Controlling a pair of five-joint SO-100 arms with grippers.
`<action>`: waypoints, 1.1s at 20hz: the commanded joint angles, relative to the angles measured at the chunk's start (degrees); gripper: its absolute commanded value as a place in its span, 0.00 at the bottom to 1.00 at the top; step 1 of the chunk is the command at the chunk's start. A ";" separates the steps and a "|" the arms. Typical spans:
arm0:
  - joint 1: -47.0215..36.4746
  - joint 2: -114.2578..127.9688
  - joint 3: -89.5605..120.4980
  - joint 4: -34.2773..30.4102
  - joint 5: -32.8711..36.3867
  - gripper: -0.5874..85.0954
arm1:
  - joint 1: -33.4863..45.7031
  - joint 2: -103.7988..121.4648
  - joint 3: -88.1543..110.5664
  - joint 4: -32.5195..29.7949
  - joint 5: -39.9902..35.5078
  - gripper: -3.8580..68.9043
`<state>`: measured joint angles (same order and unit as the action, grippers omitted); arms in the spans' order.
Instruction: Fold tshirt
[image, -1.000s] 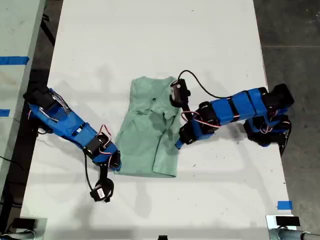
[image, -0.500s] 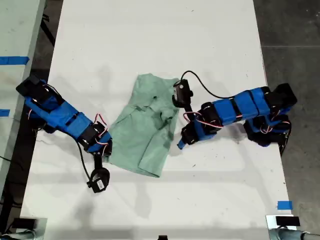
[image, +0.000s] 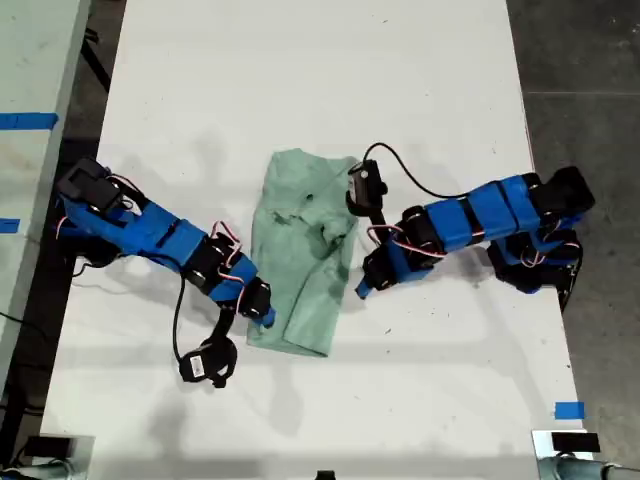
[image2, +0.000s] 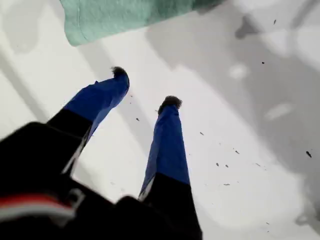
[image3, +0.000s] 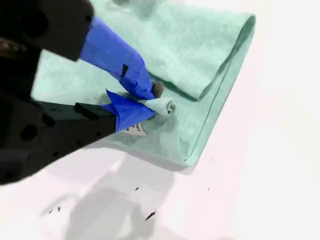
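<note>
**Now one gripper has the shirt edge, the other is empty**

Right in the middle of the white worktop (image: 300, 80) lies the tshirt (image: 300, 250). It is folded into a long, narrow, wrinkly shape. Its long way runs from the far side of the worktop toward the near side in the exterior view.

My second gripper (image3: 152, 100) is clenched on a small pinch of the tshirt, close to a folded corner. In the exterior view it is on the exterior view's left side of the cloth, at the near end.

My first gripper (image2: 145, 90) is spread apart and grasping nothing. It sits over bare worktop, and the tshirt edge lies just past its tips. In the exterior view it is on the exterior view's right side of the cloth.

I think my second gripper is the one to pull the fold next, since it has the cloth.
</note>
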<state>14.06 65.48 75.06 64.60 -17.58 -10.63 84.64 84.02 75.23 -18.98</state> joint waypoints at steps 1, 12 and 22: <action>-0.70 -3.25 -9.14 -1.67 1.85 0.01 | -1.23 6.06 -0.26 -1.41 0.97 0.28; -0.35 -14.24 -16.96 -2.55 5.63 0.31 | -2.11 6.15 -0.35 -1.49 2.64 0.35; 3.78 8.09 -18.11 26.02 -6.15 0.35 | -3.43 8.17 -2.37 1.05 6.59 0.39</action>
<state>17.14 64.78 60.56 84.02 -19.95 -12.13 87.98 84.02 75.06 -15.12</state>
